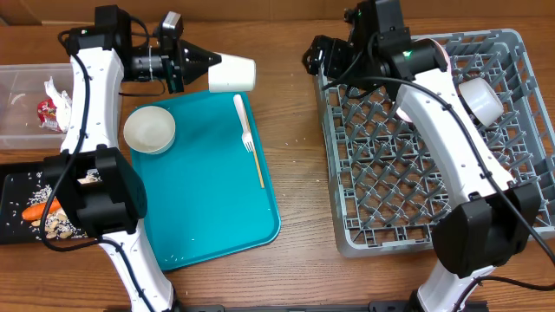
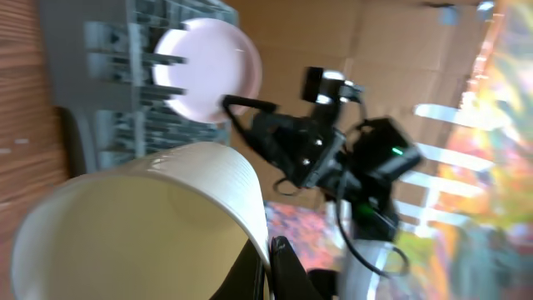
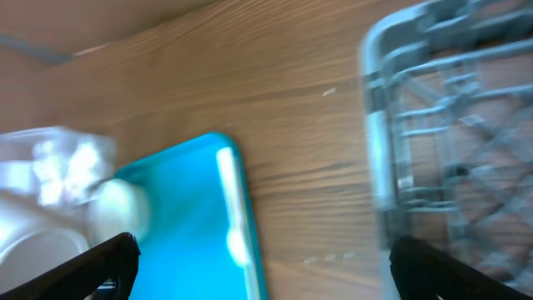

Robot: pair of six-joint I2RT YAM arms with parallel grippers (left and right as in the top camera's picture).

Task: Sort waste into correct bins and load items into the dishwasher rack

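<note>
White and lying on its side, the cup [image 1: 232,74] hangs at the twelve o'clock edge of the teal tray [image 1: 208,199], and your left gripper [image 1: 208,59] is pinching its rim. Your right gripper [image 1: 314,59] is spread wide and holds nothing, just beside the ten o'clock corner of the dishwasher rack [image 1: 381,173]. Inside the rack, the pink plate [image 2: 208,67] stands at twelve o'clock and one bowl [image 1: 481,100] sits at two o'clock. The second bowl [image 1: 149,128] and the fork [image 1: 250,139] lie on the teal tray.
</note>
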